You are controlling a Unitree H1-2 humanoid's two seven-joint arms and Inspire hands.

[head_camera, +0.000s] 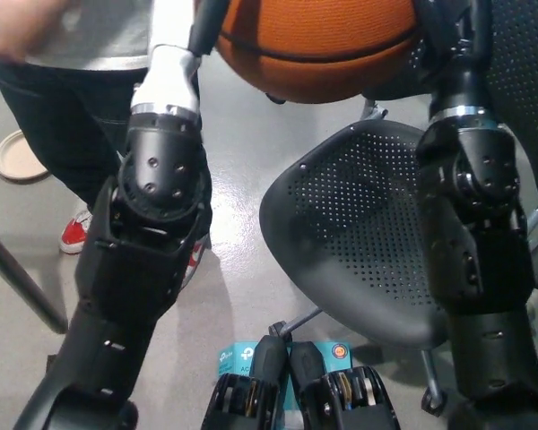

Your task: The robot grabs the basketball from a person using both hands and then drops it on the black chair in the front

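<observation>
The orange basketball (318, 45) is at the top middle, cut off by the picture's upper edge, and held between my two hands. My white left hand (184, 40) presses on its left side, with dark fingers along the ball. My black right hand (438, 40) presses on its right side, mostly beyond the frame. The ball hangs above the far edge of the black chair's perforated seat (359, 242). The chair's backrest (524, 63) stands at the upper right, behind my right arm.
A person in a grey shirt and dark trousers (63, 116) stands at the upper left, a blurred hand (18, 22) drawn back from the ball and a red shoe (72, 235) on the floor. A tan plate (18, 157) and a dark pole (18, 287) are at the left.
</observation>
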